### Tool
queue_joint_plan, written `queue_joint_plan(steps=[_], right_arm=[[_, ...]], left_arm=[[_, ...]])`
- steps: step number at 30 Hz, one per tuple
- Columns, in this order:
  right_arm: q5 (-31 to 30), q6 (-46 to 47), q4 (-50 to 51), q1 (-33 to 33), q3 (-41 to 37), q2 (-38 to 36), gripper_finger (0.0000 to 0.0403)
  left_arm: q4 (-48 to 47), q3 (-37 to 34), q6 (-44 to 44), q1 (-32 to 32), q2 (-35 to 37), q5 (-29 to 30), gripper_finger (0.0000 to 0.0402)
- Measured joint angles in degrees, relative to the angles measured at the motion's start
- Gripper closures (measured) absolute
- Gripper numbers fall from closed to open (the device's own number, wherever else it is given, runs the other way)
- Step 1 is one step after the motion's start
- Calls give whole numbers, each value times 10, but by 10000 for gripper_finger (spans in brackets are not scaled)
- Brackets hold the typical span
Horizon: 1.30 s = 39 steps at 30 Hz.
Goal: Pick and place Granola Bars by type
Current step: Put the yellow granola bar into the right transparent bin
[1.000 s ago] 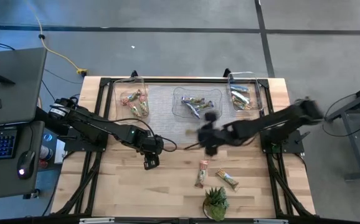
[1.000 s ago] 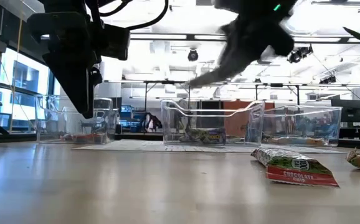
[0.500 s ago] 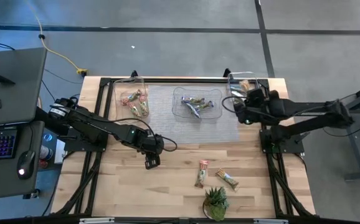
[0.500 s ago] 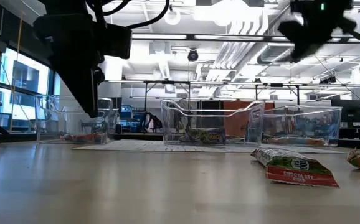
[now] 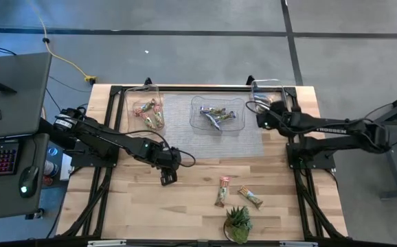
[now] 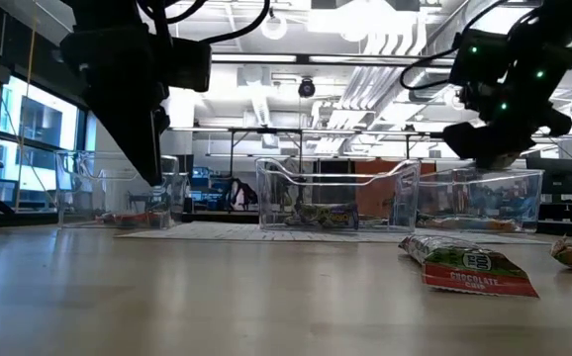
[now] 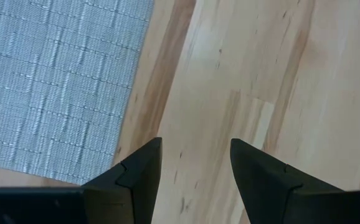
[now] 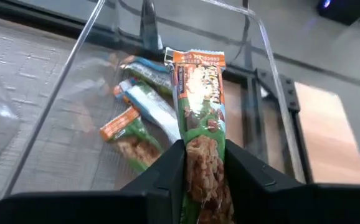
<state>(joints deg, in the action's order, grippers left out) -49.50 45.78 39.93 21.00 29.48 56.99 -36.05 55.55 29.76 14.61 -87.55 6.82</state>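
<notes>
- The right gripper (image 8: 202,163) hung above the clear bin (image 5: 270,103) at the right end of the grey mat (image 5: 185,130), its jaws clamped on a tan-orange granola bar (image 8: 200,106) that stood on end between them.
- Through the bin's wall, several more tan-orange bars (image 8: 136,121) lay loosely heaped on its floor, below the held one.
- The left gripper (image 7: 195,171) hovered over bare wood just off the mat's near edge, left of the table's middle, its jaws apart with nothing between them.
- The middle bin (image 5: 217,114) on the mat held purple-blue bars (image 5: 218,115), while the left bin (image 5: 145,107) held green-and-red ones (image 5: 150,113).
- Two bars remained loose on the wooden table (image 5: 143,213) toward its front edge: a green-and-red one (image 5: 222,191) and, just beside it, a tan-orange one (image 5: 251,198).
- A small potted plant (image 5: 238,224) stood near the front edge, close to the two loose bars.
- From table height, the green-and-red bar (image 6: 469,265) lay flat in the foreground with the three bins in a row behind it.
</notes>
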Motion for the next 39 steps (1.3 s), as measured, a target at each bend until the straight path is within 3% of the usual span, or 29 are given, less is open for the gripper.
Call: queue_joint_plan(steps=[10, 15, 20, 26, 32, 39], right_arm=[[40, -150, -73, 17, 33, 0, 253], [161, -236, -88, -36, 105, -1, 230], [281, -238, -117, -155, 168, -1, 237], [294, -133, -160, -339, 182, 1, 244], [284, 5, -154, -506, 182, 55, 241], [373, 239, -149, -601, 182, 177, 241]], left_arm=[[0, 0, -4, 0, 0, 4, 218], [0, 0, -15, 0, 0, 4, 218], [0, 0, -14, 0, 0, 4, 218], [5, 0, -10, 0, 0, 15, 218], [24, 0, -10, 0, 0, 16, 218], [85, 0, -10, 0, 0, 19, 218]])
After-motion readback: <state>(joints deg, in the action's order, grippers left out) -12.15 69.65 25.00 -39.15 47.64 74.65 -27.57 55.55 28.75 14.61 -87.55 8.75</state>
